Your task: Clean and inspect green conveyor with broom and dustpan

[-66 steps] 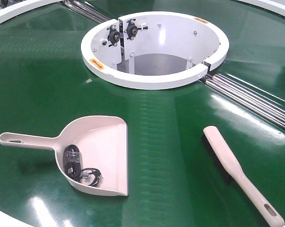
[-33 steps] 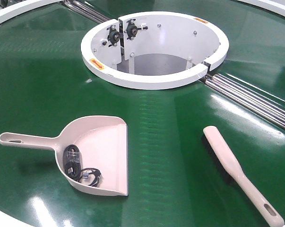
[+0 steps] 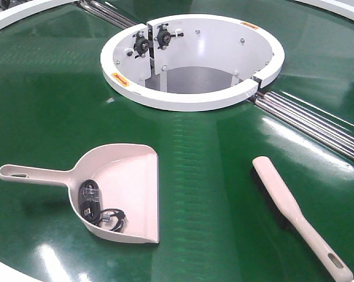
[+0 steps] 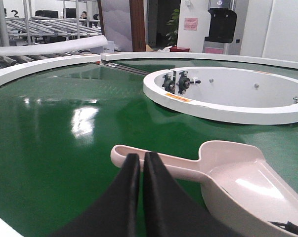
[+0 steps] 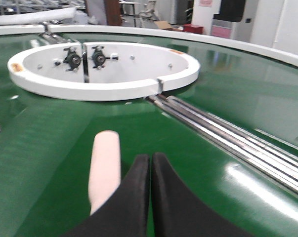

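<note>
The green conveyor (image 3: 47,106) fills the front view. On it lies the dustpan (image 3: 121,191), handle to the left, with black cable-like debris (image 3: 97,208) inside. To its right lies the broom (image 3: 294,214), its handle end toward the near right. Neither gripper shows in the front view. In the left wrist view my left gripper (image 4: 141,157) is shut, empty, its tips in front of the dustpan (image 4: 237,173) handle. My right gripper (image 5: 151,157) is shut and empty, just right of the broom (image 5: 105,168).
A white ring-shaped housing (image 3: 191,97) with bearing fittings stands mid-belt. Metal rollers (image 3: 317,123) run diagonally to the right of it. The belt's white rim (image 3: 0,271) curves along the near left. Racks and a room lie behind in the wrist views.
</note>
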